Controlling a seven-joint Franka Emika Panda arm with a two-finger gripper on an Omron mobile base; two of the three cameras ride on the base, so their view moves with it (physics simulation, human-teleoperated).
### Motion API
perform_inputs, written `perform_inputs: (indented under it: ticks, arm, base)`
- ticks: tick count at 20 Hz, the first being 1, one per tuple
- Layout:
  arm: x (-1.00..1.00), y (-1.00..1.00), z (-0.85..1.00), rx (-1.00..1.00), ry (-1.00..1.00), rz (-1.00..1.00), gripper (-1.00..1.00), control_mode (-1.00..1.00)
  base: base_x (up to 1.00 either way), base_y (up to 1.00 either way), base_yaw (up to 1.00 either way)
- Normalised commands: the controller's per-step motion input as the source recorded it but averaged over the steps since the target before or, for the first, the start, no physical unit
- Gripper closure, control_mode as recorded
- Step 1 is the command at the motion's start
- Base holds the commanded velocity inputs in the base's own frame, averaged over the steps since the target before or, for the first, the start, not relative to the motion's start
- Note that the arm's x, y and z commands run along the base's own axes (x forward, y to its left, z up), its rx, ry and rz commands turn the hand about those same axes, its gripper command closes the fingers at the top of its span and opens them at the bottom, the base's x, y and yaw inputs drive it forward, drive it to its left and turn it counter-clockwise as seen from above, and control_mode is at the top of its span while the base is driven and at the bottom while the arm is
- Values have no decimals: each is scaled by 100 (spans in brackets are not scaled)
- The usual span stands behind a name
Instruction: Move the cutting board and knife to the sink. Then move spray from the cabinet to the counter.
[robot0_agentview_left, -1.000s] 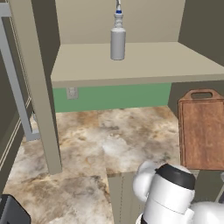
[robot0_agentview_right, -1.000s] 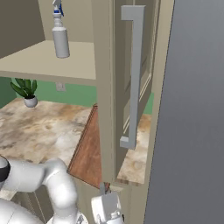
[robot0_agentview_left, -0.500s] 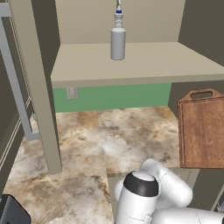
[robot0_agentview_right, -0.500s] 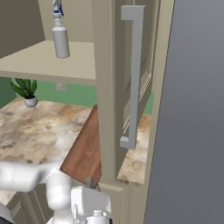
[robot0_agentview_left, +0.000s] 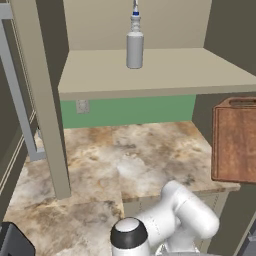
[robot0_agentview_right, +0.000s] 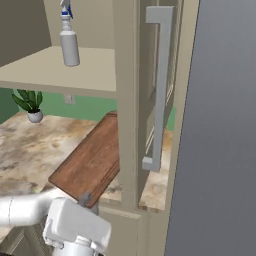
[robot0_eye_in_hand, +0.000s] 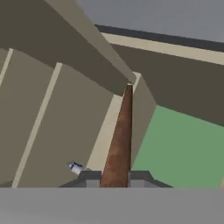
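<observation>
The board is held in the air above the marble counter at 3 o'clock; the gripper (robot0_eye_in_hand: 115, 175) is clamped on its near edge; a thin edge grip could slip or drag it against the cabinet post (robot0_agentview_right: 127, 100). Hand view shows the pinch; base views show the spray (robot0_agentview_left: 134, 42) at 12 o'clock on the shelf (robot0_agentview_left: 160, 70).

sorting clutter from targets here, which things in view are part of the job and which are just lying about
Part of the job:
- flat reddish-brown wooden cutting board, its edge between the shut gripper fingertips
- slim pale grey spray bottle
- beige-shelved cabinet
- marble-patterned counter

Just lying about:
- small potted green plant
- wall outlet
</observation>
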Motion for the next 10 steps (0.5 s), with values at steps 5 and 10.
perform_inputs:
  ticks: [5, 10]
  arm:
    - [-92, 11, 49, 3, 4, -17, 100, -100]
    - [-98, 31, 62, 0, 1, -9, 100, -100]
  base:
    - [0, 0, 0]
    - [0, 0, 0]
